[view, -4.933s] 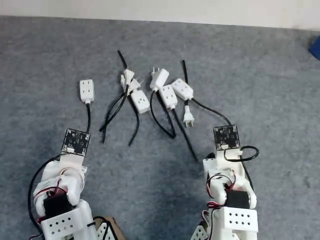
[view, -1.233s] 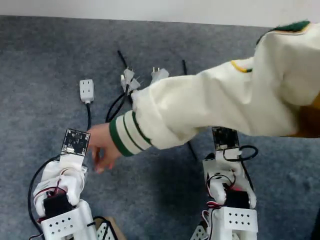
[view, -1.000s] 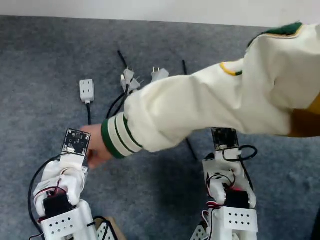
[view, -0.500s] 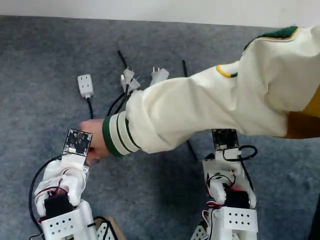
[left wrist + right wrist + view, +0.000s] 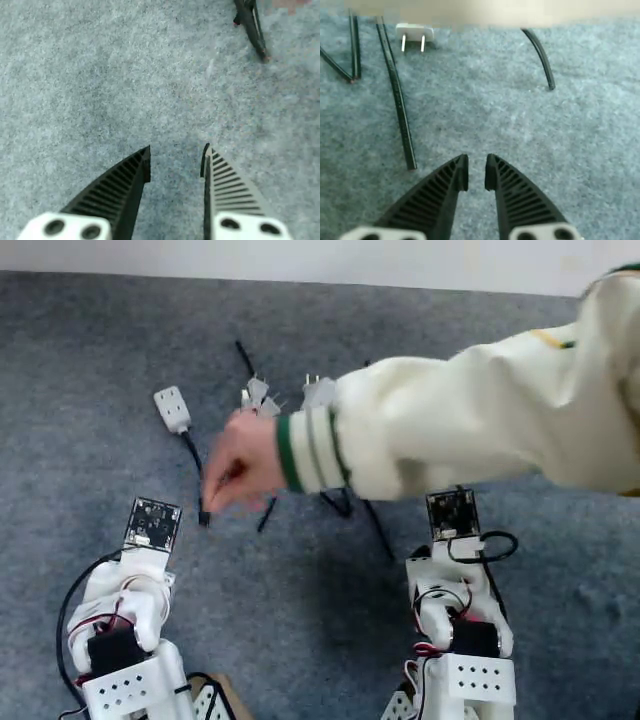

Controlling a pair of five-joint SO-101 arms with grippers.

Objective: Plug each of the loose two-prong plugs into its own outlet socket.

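**Arms parked while a hand is in among the cords**

A person's hand (image 5: 240, 468) reaches in over the grey surface (image 5: 90, 330), its pale sleeve (image 5: 450, 430) lying across the cluster of plugs and sockets. The hand seems to be on the black cords in the middle, though I can't tell whether it actually holds one.

One outlet socket (image 5: 172, 408) lies apart from the rest, over on the left arm's side, with its cord (image 5: 193, 458) running back towards the left arm (image 5: 125, 610). Two loose plugs (image 5: 258, 393) (image 5: 318, 390) peek out beside the sleeve.

The left gripper (image 5: 175, 159) hangs low over bare surface with its fingers well apart and nothing between them. The right gripper (image 5: 475, 172) has only a narrow gap between its fingers and is also empty. A two-prong plug (image 5: 413, 33) lies well ahead of it, prongs pointing back its way, beside a long black cord (image 5: 397, 100).

No plug looks seated yet, so I'd call this the very start. To do it well, the arms should wait until the hand is clear. Then I'd take a plug by its body, leaving the prongs free. The other gripper can pin the socket so it doesn't skate on the surface. Line the prongs up with the slots and push straight in.
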